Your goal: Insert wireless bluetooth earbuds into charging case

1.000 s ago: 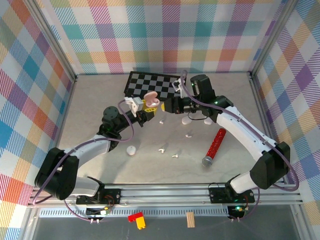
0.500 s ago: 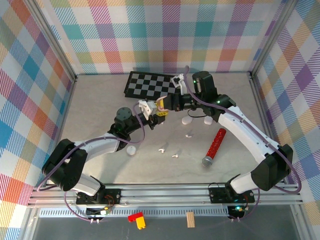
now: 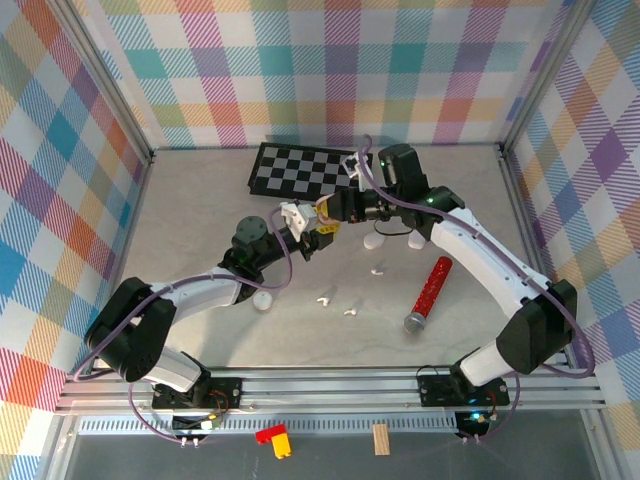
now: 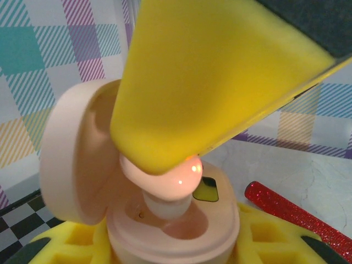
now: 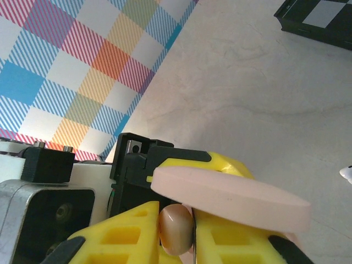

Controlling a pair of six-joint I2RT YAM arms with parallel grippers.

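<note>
1. Starting far left: spotting a white pebble case [image 3: 262, 300] lying on the table [image 3: 180, 250], just beside the left arm.
2. Holding a pink charging case [image 4: 170, 234] by its base in the left gripper [image 3: 315, 228], jaws closed partway onto it, lid [image 4: 71, 159] flipped open, all up off the table.
3. Pinching a pink earbud [image 4: 165, 184] in the right gripper [image 3: 330, 207], squeezed nearly closed, stem poking down into the case's socket.
4. Lower down: three white earbuds [image 3: 324, 298] lying loose on the table, well apart from the held case.
5. Far right: got a red glittery stick [image 3: 430, 290] lying flat.
</note>
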